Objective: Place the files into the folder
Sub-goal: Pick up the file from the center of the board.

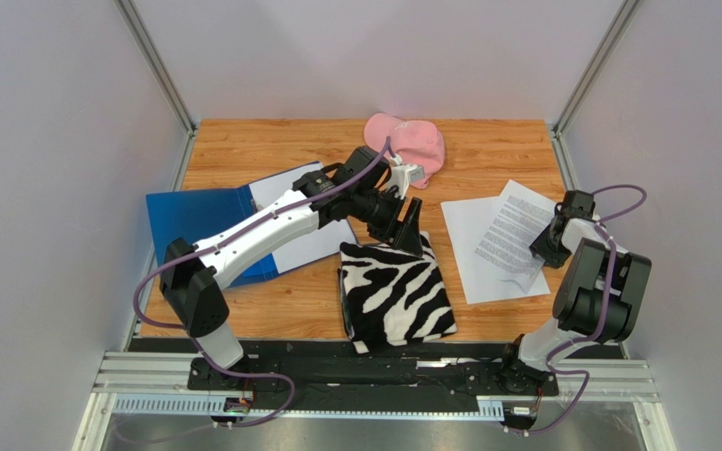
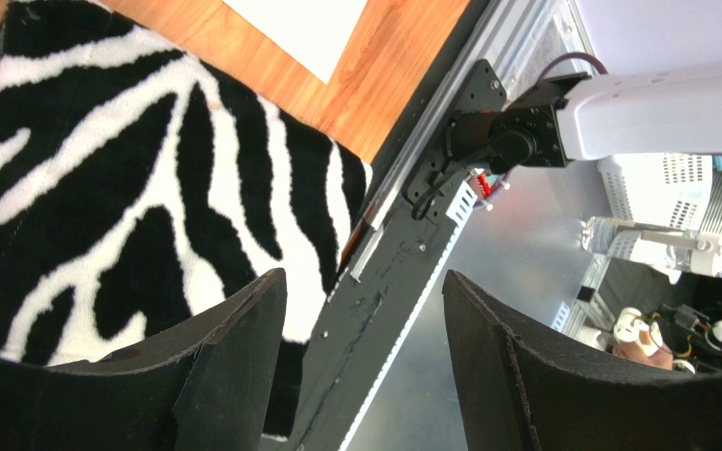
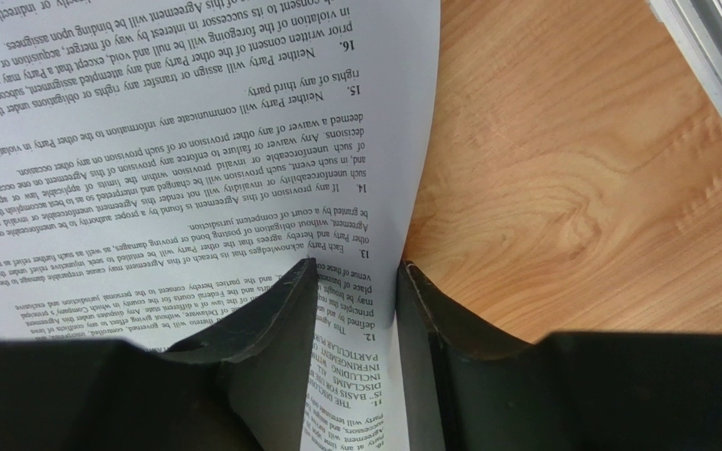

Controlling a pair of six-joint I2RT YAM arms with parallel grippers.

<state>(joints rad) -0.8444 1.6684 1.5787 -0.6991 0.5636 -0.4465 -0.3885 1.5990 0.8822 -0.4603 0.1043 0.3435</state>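
Overhead, I am seeing the folder [image 1: 191,221] lying open at the left of the table [image 1: 271,141], royal blue, its right half showing white under the left arm. The files [image 1: 492,240] are lying well apart from it on the right, fanned, their print too small to read from here. The left gripper [image 1: 402,230] is hanging over the far edge of a zebra-striped cloth [image 1: 396,293], and a pink cap [image 1: 407,141] is sitting behind it. The right gripper [image 1: 546,246] is sitting at the files' right edge.

From the left wrist, I am seeing what the overhead view hides: both fingers [image 2: 233,357] are standing wide apart with nothing between them, over the cloth and the black mounting rail [image 2: 412,235].

From the right wrist, and only there, I am reading the print, upside down: "14. If any provision of this Agreement is found by a proper authority to be unenforceable", "15. Neither Party will communicate any information", "16. Neither Party will assign or transfer any rights". A sheet's edge is curling up between the jaws, which are standing narrow with a gap. I cannot tell whether it is pinched.
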